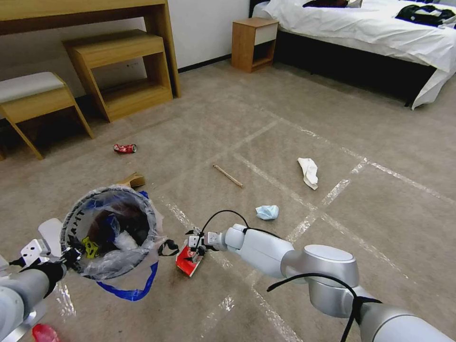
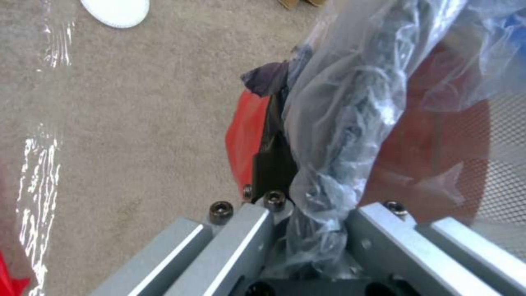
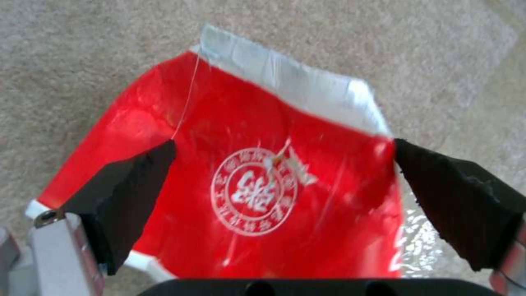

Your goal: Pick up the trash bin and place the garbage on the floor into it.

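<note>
The right gripper [image 3: 282, 181] hangs with its fingers [image 3: 126, 193] spread wide on either side of a red wrapper [image 3: 263, 164] lying flat on the floor [image 1: 285, 118] directly beneath, so a straight descent looks right. Just to its left, the left gripper [image 2: 307, 230] is clamped on the trash bin [image 1: 111, 230] rim, held close

Even indoor light, glare on tape lines [image 1: 327, 197], blurry wrist views.

- We see a wooden desk [image 1: 85, 12] by the wall, a low shelf unit [image 1: 121, 71] under it.
- A padded stool [image 1: 35, 97] (white seat).
- A nightstand [image 1: 254, 42] beside the bed [image 1: 370, 33], dark clothes [image 1: 425, 14] on the bed.
</note>
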### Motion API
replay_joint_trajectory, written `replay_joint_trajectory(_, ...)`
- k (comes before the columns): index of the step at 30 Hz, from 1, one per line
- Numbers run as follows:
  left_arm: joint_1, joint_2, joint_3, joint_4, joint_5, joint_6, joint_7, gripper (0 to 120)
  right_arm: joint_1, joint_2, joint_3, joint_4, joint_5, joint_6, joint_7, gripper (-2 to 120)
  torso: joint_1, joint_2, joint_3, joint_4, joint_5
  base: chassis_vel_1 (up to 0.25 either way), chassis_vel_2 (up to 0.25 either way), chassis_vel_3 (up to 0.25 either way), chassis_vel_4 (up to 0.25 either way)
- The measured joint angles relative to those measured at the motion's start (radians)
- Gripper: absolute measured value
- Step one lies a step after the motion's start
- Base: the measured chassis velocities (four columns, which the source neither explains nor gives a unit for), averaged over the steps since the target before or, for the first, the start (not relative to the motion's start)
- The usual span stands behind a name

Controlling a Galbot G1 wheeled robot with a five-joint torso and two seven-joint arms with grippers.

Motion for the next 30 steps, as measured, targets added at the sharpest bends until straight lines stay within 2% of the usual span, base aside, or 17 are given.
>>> replay_joint_trajectory(16,-0.005,0.003,0.005,0.000,0.001,0.000,0.001,0,-0.033,0.000,-0.006,-0.006,-0.017,-0.026,0.052,99,0.000,0.000,0.000,0.0000,0.0001,0.000,0.000,0.000,0.000)
replay_joint_trajectory(19,-0.005,0.006,0.005,0.000,0.001,0.000,0.001,0,-0.037,0.000,-0.004,-0.008,-0.026,-0.032,0.059,93,0.000,0.000,0.000,0.0000,0.0001,0.000,0.000,0.000,0.000)
replay_joint_trajectory(23,-0.004,0.010,0.004,-0.001,0.001,0.000,0.001,0,-0.039,0.000,-0.001,-0.011,-0.032,-0.031,0.061,73,0.000,0.000,0.000,-0.0002,0.0000,0.000,0.000,0.000,0.000)
replay_joint_trajectory(24,-0.004,0.010,0.004,-0.001,0.001,0.000,0.001,0,-0.039,0.000,-0.001,-0.011,-0.032,-0.031,0.061,73,0.000,0.000,0.000,-0.0002,0.0000,0.000,0.000,0.000,0.000)
replay_joint_trajectory(27,-0.008,0.015,0.004,0.001,0.001,0.000,0.001,0,-0.042,0.000,0.005,-0.012,-0.040,-0.025,0.062,58,0.000,0.000,0.000,-0.0003,0.0000,0.000,0.000,0.000,0.000)
replay_joint_trajectory(28,-0.008,0.015,0.004,0.001,0.001,0.000,0.001,0,-0.042,0.000,0.005,-0.012,-0.040,-0.025,0.062,58,0.000,0.000,0.000,-0.0003,0.0000,0.000,0.000,0.000,0.000)
replay_joint_trajectory(30,-0.010,0.016,0.007,0.004,0.001,0.000,0.001,0,-0.043,0.000,0.009,-0.014,-0.045,-0.022,0.069,48,0.000,0.000,0.000,-0.0003,0.0000,0.000,0.000,0.000,0.000)
